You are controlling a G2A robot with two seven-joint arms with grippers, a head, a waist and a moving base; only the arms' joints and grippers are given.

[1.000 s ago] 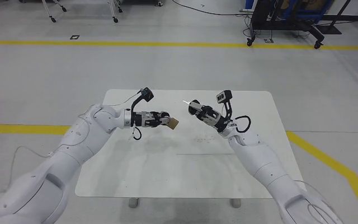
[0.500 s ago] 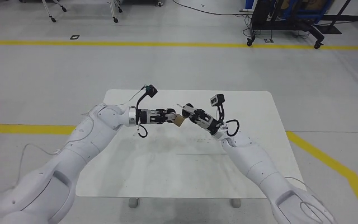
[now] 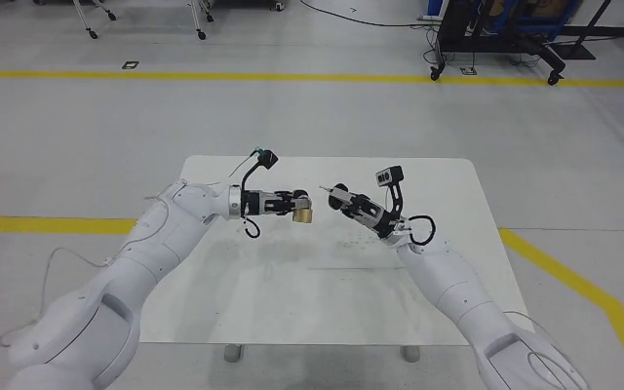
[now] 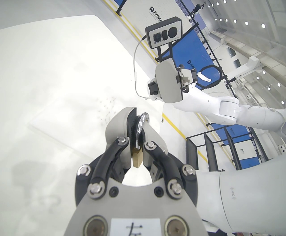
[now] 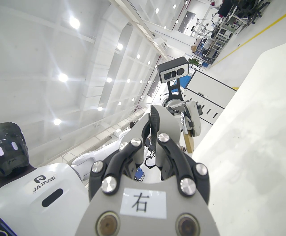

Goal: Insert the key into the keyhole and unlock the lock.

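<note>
- The right gripper [image 3: 337, 194] has pulled back a little from the lock [image 3: 305, 214]. Half a second ago they were almost touching.
- The left gripper [image 3: 296, 208] has hardly moved. It is near the middle of the frame, above the white worktop [image 3: 292, 292].
- The lock is small, with a gold body and a shiny silver loop.
- The left fingers [image 4: 118, 125] clench the loop.
- The right fingers [image 5: 167, 120] are pressed together.

This is a big robot laboratory or test hall. The smooth grey floor [image 3: 292, 117] has painted yellow lines [image 3: 292, 75], and the high white ceiling [image 5: 33, 44] carries rows of round lamps [image 5: 63, 77]. Blue panels [image 4: 196, 48], a black wheeled rack [image 3: 497, 44] and workbenches [image 5: 225, 20] with equipment stand around one white table [image 3: 292, 292].
</note>
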